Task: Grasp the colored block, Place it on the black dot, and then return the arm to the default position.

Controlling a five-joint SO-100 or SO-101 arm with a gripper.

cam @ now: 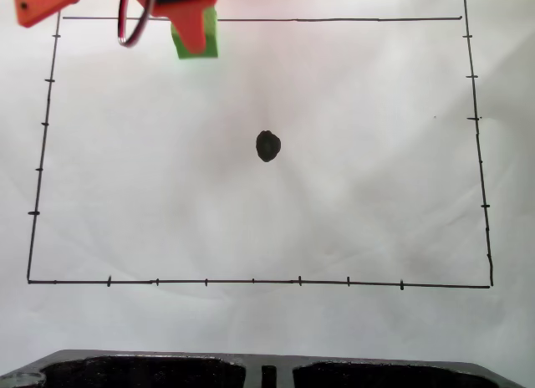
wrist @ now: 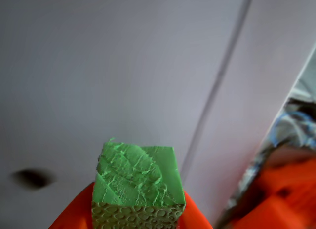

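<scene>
The rough green foam cube sits clenched in my orange gripper — probably lifted; carry it steadily over the black ink dot — then lower straight

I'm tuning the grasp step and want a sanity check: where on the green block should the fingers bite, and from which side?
On two opposite flat side faces of the green block, low on the cube, coming from above. That is how the gripper has it now: in the wrist view orange fingers flank the cube. It is compact and straight-sided, and its rough foam surface probably helps grip.
</scene>
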